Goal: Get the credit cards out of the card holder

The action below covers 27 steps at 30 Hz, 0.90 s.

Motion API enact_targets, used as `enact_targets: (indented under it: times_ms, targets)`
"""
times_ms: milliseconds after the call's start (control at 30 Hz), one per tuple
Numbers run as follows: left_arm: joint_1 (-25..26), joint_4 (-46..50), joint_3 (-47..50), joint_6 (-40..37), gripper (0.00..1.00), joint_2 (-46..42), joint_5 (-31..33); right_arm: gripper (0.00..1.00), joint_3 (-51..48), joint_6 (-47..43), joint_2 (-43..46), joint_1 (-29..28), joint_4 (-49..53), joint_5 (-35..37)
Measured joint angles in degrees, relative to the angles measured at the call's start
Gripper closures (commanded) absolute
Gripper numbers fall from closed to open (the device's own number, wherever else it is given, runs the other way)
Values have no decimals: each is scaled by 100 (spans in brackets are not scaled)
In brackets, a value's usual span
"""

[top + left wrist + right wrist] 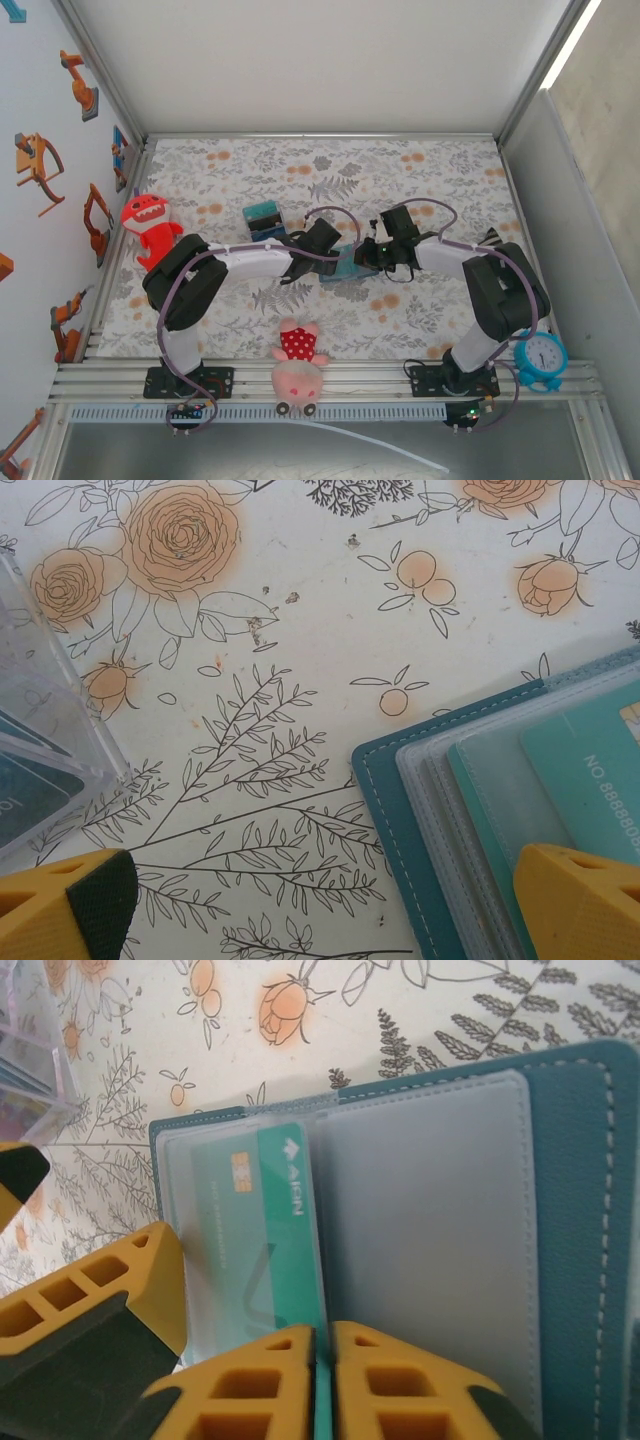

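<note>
**Top external: open wallet between two claws**

Top external view has the teal-blue, stitched bi-fold card holder point(345, 268) lying open on the flower-printed table cover point(420, 170). It is mid-table, between the two arms' tips. The left gripper point(322, 240) is at its left side and the right gripper point(378, 250) at its right. A teal, black and blue striped block point(265, 220) stands just behind the left arm.

From the left wrist, the left gripper point(320, 890) is spread wide and holds nothing. One yellow fingertip point(575, 900) is over the card holder's point(385, 810) corner. The other is near a clear plastic box point(45, 750).

From the right wrist, the right gripper point(322, 1350) has its yellow fingers pressed together on the card holder point(570, 1210), where two frosted plastic pockets meet. A green credit card point(265, 1230) with a gold chip sits inside the left pocket.
</note>
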<state>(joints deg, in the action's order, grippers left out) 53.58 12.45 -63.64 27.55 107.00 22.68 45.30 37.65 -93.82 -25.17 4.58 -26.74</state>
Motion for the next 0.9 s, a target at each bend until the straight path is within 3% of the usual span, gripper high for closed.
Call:
enact_targets:
  times_ms: [200,667,900]
  targets:
    - [0,-2,-15,0,3,17,-2,77,-13,9,-2,42,-151,-94]
    - [0,-2,-24,2,3,24,-2,76,-219,247,-330,105,-765,-422]
    - [0,-2,-24,2,3,26,-26,89,-415,514,-382,138,-1300,-741]
